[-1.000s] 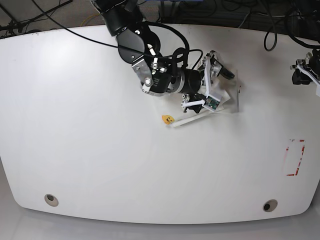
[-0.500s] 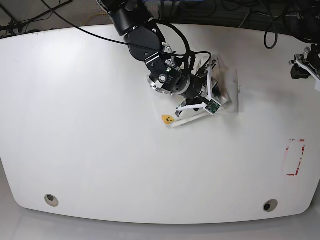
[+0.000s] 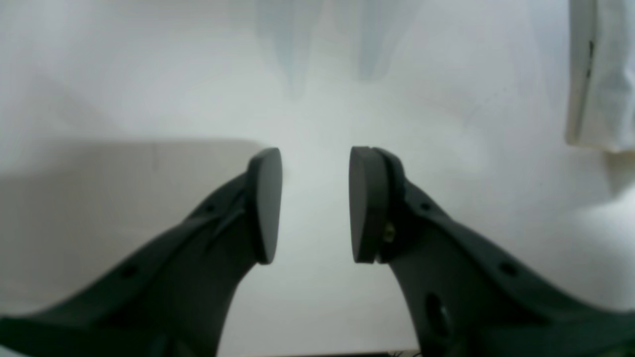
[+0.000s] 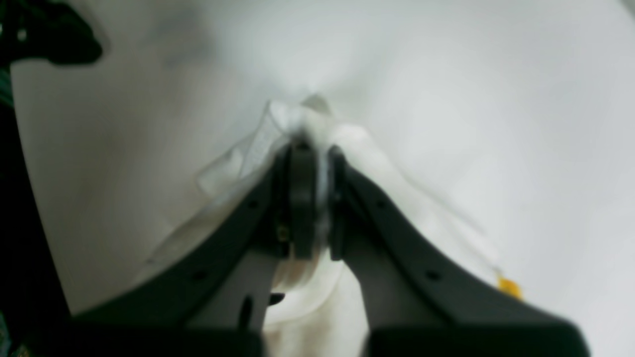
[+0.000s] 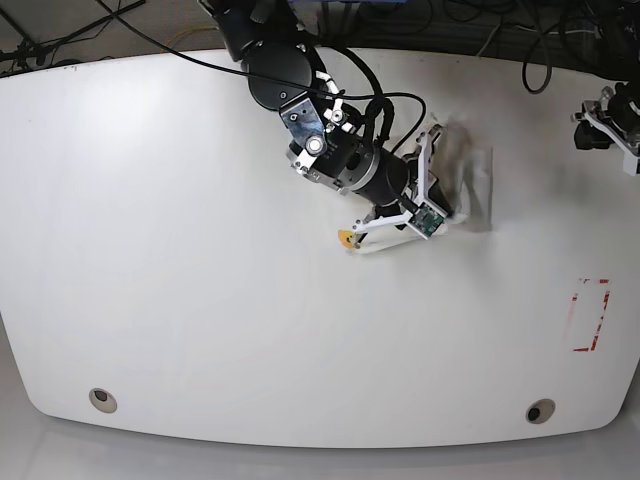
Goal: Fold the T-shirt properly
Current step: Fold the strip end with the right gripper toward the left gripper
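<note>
Cloth of the T-shirt (image 4: 347, 144) sits pinched in the clenched right pincer (image 4: 310, 148) near the tabletop's (image 5: 200, 300) far edge, ready for lifting. Left pincer (image 3: 315, 203) hangs released, empty.

White table (image 5: 200, 300), red-marked rectangle (image 5: 588, 314) near its right edge, dark cables (image 5: 480, 25) behind it
</note>
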